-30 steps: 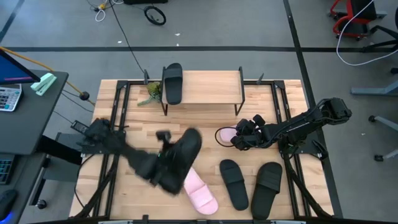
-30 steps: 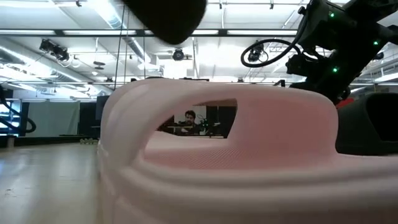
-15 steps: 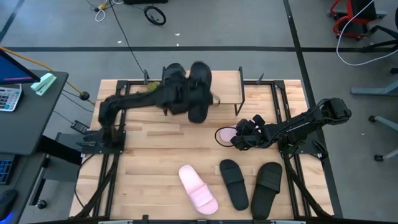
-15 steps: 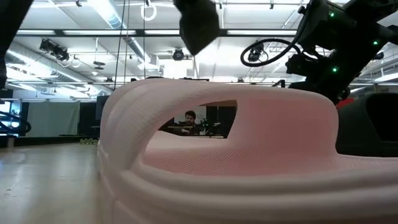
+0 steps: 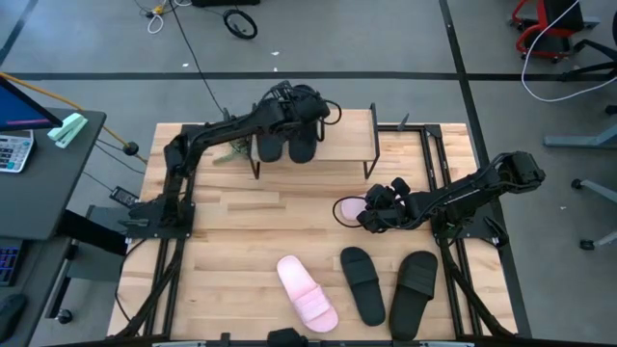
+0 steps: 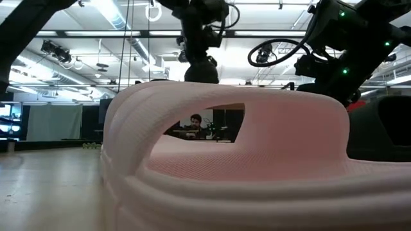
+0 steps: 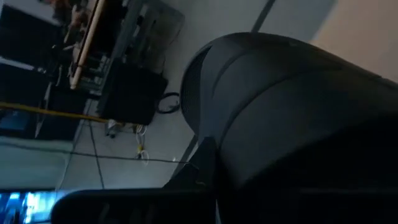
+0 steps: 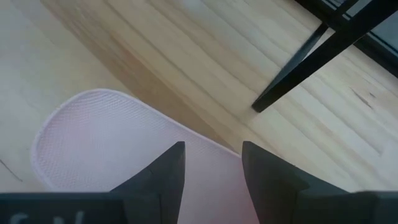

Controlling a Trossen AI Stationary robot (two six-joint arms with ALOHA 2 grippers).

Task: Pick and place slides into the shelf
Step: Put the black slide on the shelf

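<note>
My left gripper (image 5: 292, 101) reaches over the shelf (image 5: 342, 135) at the table's far edge, shut on a black slide (image 5: 305, 137). That slide lies alongside a second black slide (image 5: 268, 135), which rests sole-down on the plank top. My right gripper (image 5: 371, 216) is open, low over one end of a pale pink slide (image 5: 347, 206), its fingers (image 8: 171, 165) apart above it (image 8: 112, 137). Another pink slide (image 5: 307, 289) and two black slides (image 5: 362, 284) (image 5: 415, 286) lie on the near part of the table. My left gripper holds the black slide at its far end (image 5: 301, 108), coming level from the table's left. The gripper body hides the place of contact. The slide lies lengthwise across the shelf top, beside the other black one; whether it rests on the plank I cannot tell.
A small green sprig (image 5: 234, 145) lies by the shelf's left legs. Black frame rails run along the table's left (image 5: 178, 207) and right (image 5: 439, 164) sides. The near pink slide (image 6: 225, 160) fills the low view; a person (image 6: 194, 122) shows far behind it.
My left arm has carried the black slide from the middle of the table toward the far edge, turning it on the way. The slide now lies over the shelf top next to the first black slide.
</note>
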